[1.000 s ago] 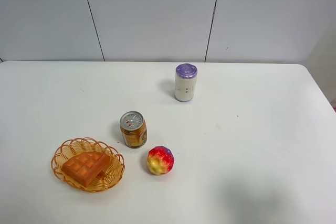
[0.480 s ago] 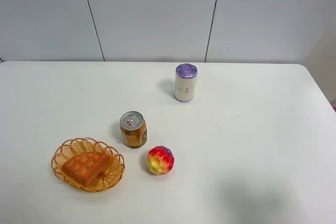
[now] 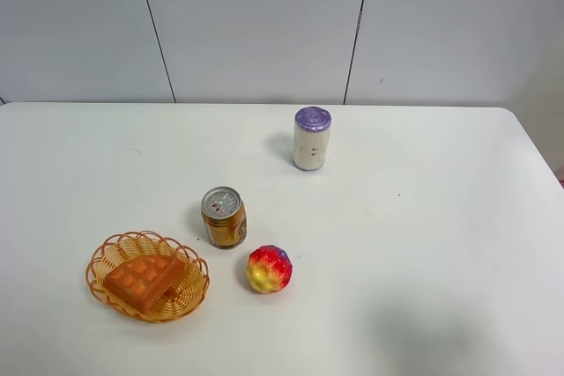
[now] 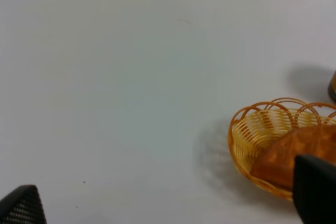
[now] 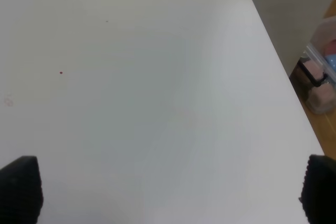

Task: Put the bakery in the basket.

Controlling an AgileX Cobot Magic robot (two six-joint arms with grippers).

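The bakery [image 3: 144, 280], a flat orange-brown waffle with a grid top, lies inside the oval wicker basket [image 3: 104, 254] at the front left of the white table. Neither gripper shows in the exterior high view. In the left wrist view, my left gripper [image 4: 168, 203] is open and empty, its dark fingertips [image 4: 22, 206] wide apart above the table. The basket [image 4: 251, 132] with the bakery [image 4: 296, 148] lies just beyond one fingertip. My right gripper [image 5: 168, 192] is open and empty over bare table.
A gold drink can [image 3: 224, 217] stands just behind and right of the basket. A red-yellow bumpy ball [image 3: 270, 269] lies right of it. A white can with a purple lid [image 3: 311, 138] stands farther back. The table's right edge [image 5: 273, 51] and a plastic box [image 5: 320, 77] on the floor show in the right wrist view.
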